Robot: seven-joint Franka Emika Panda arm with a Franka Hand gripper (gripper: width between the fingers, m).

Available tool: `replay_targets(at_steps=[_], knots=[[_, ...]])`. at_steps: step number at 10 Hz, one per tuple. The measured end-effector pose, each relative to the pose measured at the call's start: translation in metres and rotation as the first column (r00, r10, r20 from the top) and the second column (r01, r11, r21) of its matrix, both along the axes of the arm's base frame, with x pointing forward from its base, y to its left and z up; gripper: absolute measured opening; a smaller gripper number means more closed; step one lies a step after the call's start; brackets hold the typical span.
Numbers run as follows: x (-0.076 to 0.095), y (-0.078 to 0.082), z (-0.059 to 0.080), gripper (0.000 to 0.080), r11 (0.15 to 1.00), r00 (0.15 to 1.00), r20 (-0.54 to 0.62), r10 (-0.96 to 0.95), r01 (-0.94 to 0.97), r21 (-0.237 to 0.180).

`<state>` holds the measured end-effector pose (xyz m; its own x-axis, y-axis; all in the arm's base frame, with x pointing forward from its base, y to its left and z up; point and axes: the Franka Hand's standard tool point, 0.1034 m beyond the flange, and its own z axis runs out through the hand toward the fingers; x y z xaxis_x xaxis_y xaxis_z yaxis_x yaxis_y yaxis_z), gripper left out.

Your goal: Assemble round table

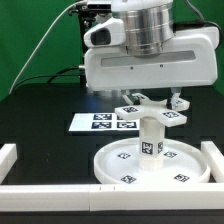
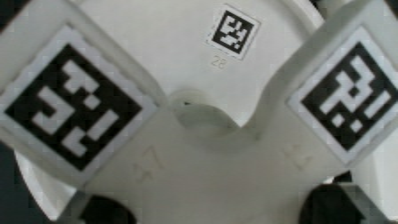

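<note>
The large round disc (image 1: 112, 166) lies flat near the front of the black table. The short thick post (image 1: 150, 138) stands upright on its middle. The armed foot piece (image 1: 140, 108), with tags on its arms, sits on top of the post. My gripper (image 1: 150, 99) is straight above and shut on the foot piece. In the wrist view the foot piece (image 2: 196, 150) fills the picture with two tagged arms. The disc (image 2: 187, 35) shows beyond it. My gripper (image 2: 222, 208) has dark fingertips (image 2: 103, 210) on either side of the piece.
The marker board (image 1: 92, 121) lies flat behind the disc, toward the exterior view's left. White rails edge the table at the front (image 1: 60, 197), the left (image 1: 8, 158) and the right (image 1: 214, 152). A green backdrop stands behind.
</note>
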<state>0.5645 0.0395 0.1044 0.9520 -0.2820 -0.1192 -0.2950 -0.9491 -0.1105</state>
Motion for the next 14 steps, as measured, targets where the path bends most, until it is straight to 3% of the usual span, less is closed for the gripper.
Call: replay_targets(at_steps=[1,3,6,7,11,12,13,14], knots=[[0.0001,-0.0001,0.0000,0.0446,1.000,1.000,0.001,0.001,-0.001,0.000],[0.0015,0.0000,0.0000,0.0446,0.974,0.974,-0.011,-0.226,0.226,-0.003],[0.0036,0.0013,0.0004,0.0446,0.798,0.798,-0.029,-0.603,0.602,-0.032],[0.0030,0.0008,0.0000,0.0448,0.691,0.690,-0.026,-0.723,0.722,-0.028],[0.0036,-0.0007,0.0001,0.0448,0.511,0.510,-0.048,-0.859,0.859,-0.023],[0.0033,-0.0004,-0.0001,0.0522,0.514,0.513,-0.050,-0.857,0.857,-0.023],[0.0031,0.0006,-0.0006,0.0522,0.524,0.523,-0.050,-0.851,0.851,-0.021],[0.0031,0.0014,-0.0006,0.0610,0.528,0.527,-0.050,-0.848,0.849,-0.020]])
